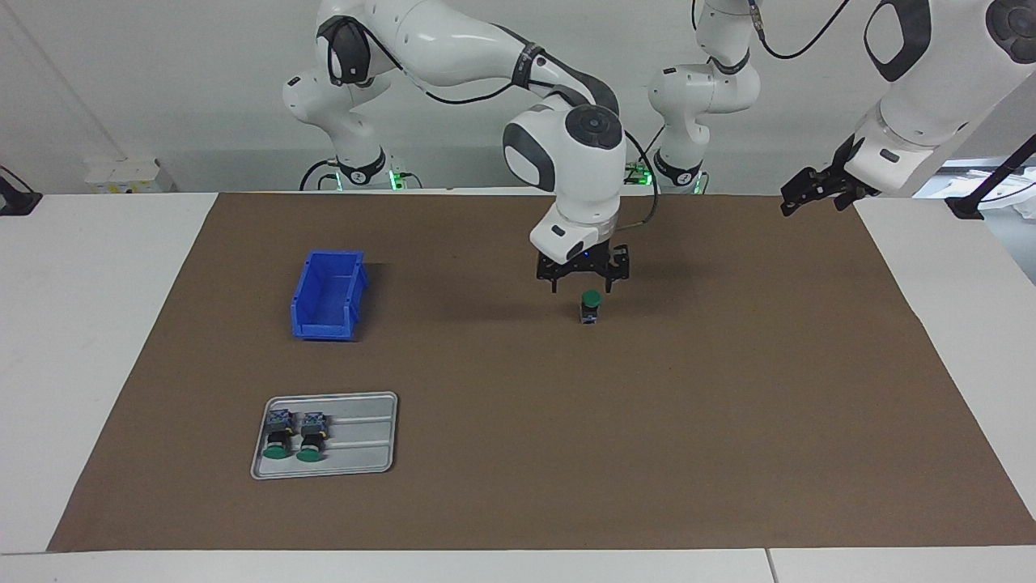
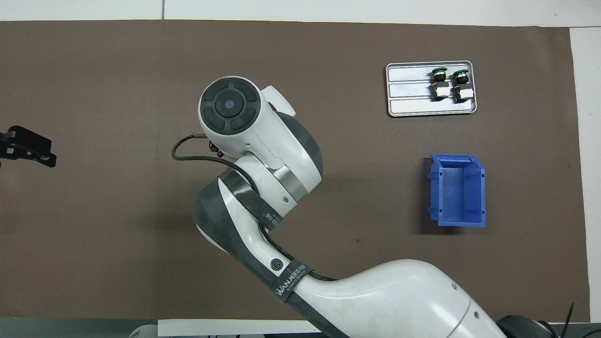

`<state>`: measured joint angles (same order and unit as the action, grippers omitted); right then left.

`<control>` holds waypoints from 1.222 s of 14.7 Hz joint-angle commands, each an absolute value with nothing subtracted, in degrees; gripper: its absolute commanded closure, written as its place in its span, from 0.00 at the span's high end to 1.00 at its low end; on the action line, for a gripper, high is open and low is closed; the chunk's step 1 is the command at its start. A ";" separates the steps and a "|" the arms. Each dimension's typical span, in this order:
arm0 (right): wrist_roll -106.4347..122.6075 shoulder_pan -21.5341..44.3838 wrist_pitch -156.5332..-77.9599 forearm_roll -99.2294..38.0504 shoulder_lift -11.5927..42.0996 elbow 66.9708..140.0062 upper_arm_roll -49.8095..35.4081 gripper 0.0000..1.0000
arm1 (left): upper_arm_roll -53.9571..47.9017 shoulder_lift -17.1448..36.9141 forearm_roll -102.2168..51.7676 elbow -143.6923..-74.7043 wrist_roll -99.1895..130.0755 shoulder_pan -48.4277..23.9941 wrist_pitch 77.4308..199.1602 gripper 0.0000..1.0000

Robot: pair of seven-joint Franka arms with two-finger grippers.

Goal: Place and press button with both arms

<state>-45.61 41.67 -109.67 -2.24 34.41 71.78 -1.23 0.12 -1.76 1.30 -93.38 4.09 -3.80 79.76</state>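
One button (image 1: 591,308) stands upright on the brown mat (image 1: 647,445), green cap up, near the middle of the table. My right gripper (image 1: 583,285) hangs well above it, pointing down, open, its fingertips (image 1: 556,287) clear of the cap. In the overhead view the right arm's wrist (image 2: 235,117) hides both that gripper and the button. My left gripper (image 1: 809,194) (image 2: 28,148) waits in the air over the mat's edge at the left arm's end of the table, open and holding nothing.
A grey metal tray (image 1: 364,437) (image 2: 408,89) at the right arm's end holds two more green-capped buttons (image 1: 279,437) (image 2: 439,82) lying on their sides. A blue bin (image 1: 324,328) (image 2: 436,188) stands nearer to the robots than the tray.
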 commanded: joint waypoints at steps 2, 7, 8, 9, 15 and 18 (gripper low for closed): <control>-47.29 44.56 -119.41 -2.02 32.96 81.54 -1.14 0.99 | -0.26 -1.41 3.25 -92.99 3.08 -3.16 82.79 1.00; -46.76 44.82 -125.51 -0.44 31.20 88.94 -1.23 0.99 | -0.26 -1.41 3.25 -93.16 2.81 -2.55 83.41 1.00; -46.67 45.09 -125.59 -0.53 30.94 89.21 -1.23 0.99 | -0.26 -1.41 3.25 -93.16 2.81 -2.46 83.41 1.00; -46.41 45.26 -125.68 -0.53 30.94 89.38 -1.23 0.98 | -0.18 -1.41 3.25 -93.16 2.81 -2.46 83.41 1.00; -44.12 45.35 -125.68 -0.44 30.94 89.21 -1.32 0.51 | -0.35 -1.41 5.36 -93.16 2.72 -2.90 83.32 1.00; -42.19 45.09 -124.63 -0.44 30.94 87.98 -1.32 0.00 | -0.35 -1.41 5.36 -93.16 2.72 -2.73 83.32 1.00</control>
<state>-43.93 45.42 -124.53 -0.86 32.30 87.05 -1.16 -0.01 -1.57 4.23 -93.38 3.51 -3.16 82.66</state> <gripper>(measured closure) 0.590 0.000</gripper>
